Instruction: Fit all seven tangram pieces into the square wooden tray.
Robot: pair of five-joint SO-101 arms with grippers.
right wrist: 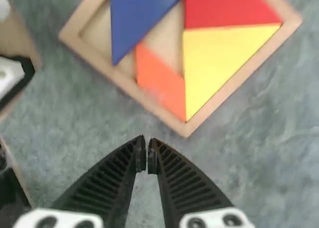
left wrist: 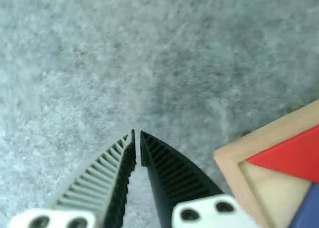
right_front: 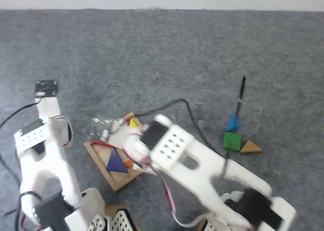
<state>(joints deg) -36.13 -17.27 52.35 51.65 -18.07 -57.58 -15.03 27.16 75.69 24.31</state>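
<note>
The square wooden tray (right wrist: 241, 81) holds a dark blue triangle (right wrist: 132, 18), a red triangle (right wrist: 224, 6), a yellow triangle (right wrist: 219, 58) and an orange piece (right wrist: 159, 83). My right gripper (right wrist: 147, 148) is shut and empty, its tips just outside one tray corner over the carpet. In the high view the right arm (right_front: 172, 145) leans over the tray (right_front: 119, 179). My left gripper (left wrist: 137, 133) is shut on nothing above bare carpet, beside another corner of the tray (left wrist: 264, 133). A light blue piece (right_front: 233, 123), a green square (right_front: 232, 141) and a tan triangle (right_front: 250, 147) lie together off to the right.
A thin dark rod (right_front: 242, 92) stands or lies just behind the light blue piece. Grey carpet (right_front: 162, 54) covers the table. The left arm (right_front: 40, 140) stands at the left, and both arm bases sit along the near edge.
</note>
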